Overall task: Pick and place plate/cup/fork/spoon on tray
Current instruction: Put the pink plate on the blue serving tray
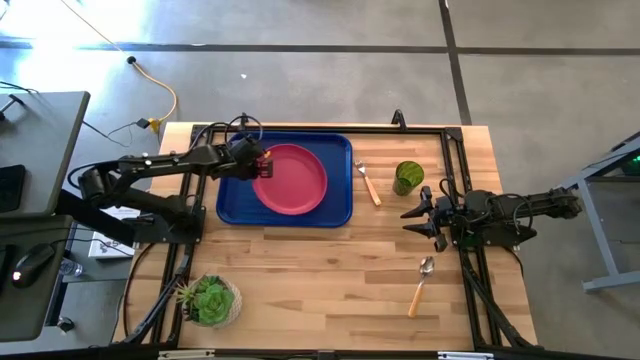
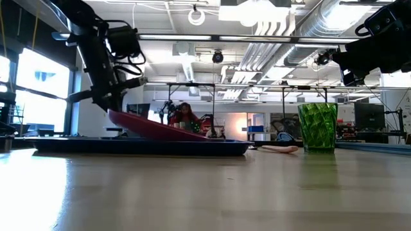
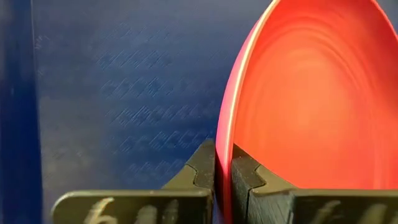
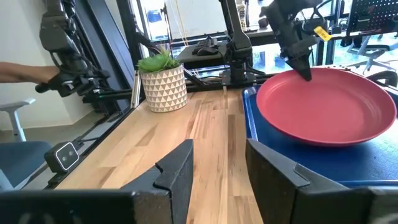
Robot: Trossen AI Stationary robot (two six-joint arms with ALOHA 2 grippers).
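Observation:
The pink-red plate (image 1: 291, 179) is over the dark-blue tray (image 1: 232, 200), tilted, its left rim raised and its right edge down on the tray. My left gripper (image 1: 262, 166) is shut on the plate's left rim. My right gripper (image 1: 417, 221) is open and empty at the table's right. The green cup (image 1: 407, 177) stands upright right of the tray. The fork (image 1: 368, 184) lies between tray and cup. The spoon (image 1: 421, 283) lies near the front right. My left gripper pinches the plate's left rim (image 3: 225, 163) between its two fingers, one finger on the plate's upper face and one beneath. The fingers come slanting down from the table's left. The plate is tilted, the held edge lifted, the opposite edge (image 2: 212, 136) resting on the tray.
A potted succulent (image 1: 208, 299) stands at the table's front left. Bare wood lies between the tray and the front edge. A person sits in the room beyond the table (image 2: 185, 117).

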